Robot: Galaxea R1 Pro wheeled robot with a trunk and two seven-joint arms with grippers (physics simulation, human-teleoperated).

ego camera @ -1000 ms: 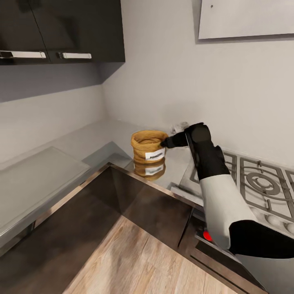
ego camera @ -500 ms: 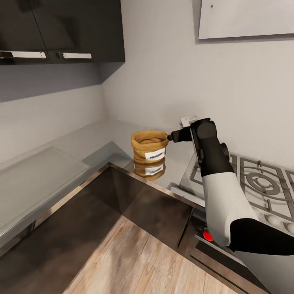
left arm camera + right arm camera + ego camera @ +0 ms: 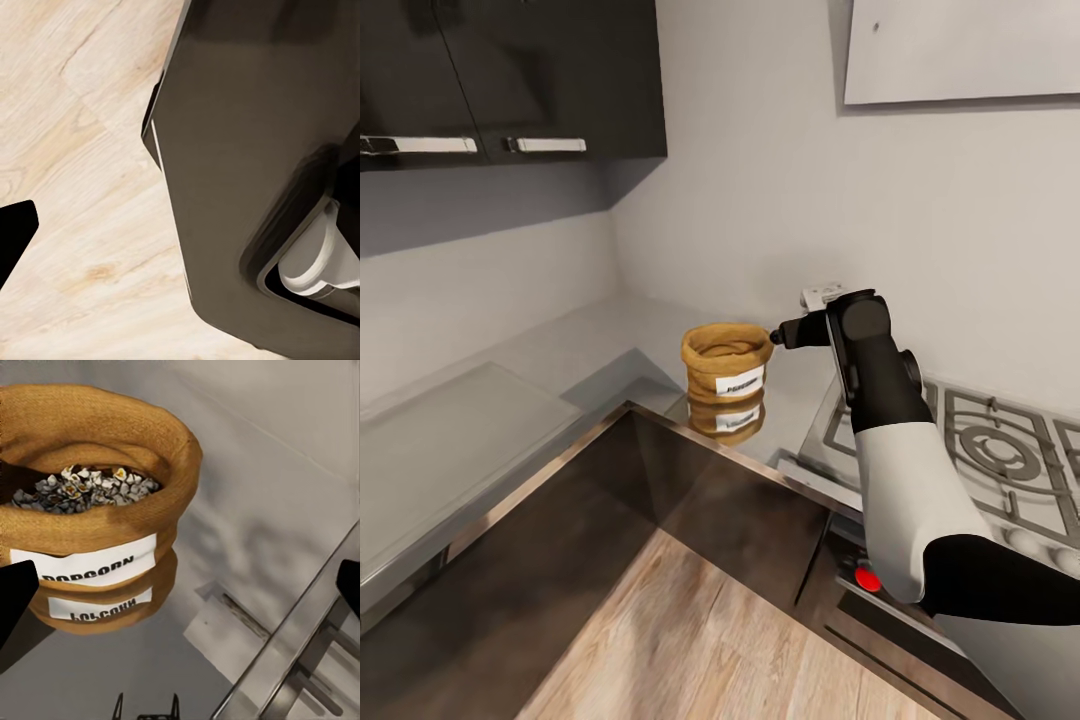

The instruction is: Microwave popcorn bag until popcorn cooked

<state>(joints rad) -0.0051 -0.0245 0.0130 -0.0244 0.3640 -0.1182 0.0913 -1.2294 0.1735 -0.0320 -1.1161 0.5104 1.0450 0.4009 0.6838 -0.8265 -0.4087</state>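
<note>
The popcorn bag stands upright on the grey countertop, close to its shiny metal front edge near the inner corner of the L, its white label facing out and its shape mirrored in the polished slab. Seen from the right wrist, the popcorn bag is open at the rolled rim, with pale popcorn bits heaped inside. The right gripper hangs just beside the bag's rim, on the hob side; its black fingertips sit wide apart at the edges of the wrist picture, with nothing between them. The steel gas hob lies to the right of the bag, sunk into the same slab. Behind are bare grey walls, glossy dark upper cabinets with metal handles, and a slanted white hood. Below the counter run dark cabinet fronts over light wood floor. Of the left gripper one dark fingertip shows over the floor; I cannot tell how it is set.
</note>
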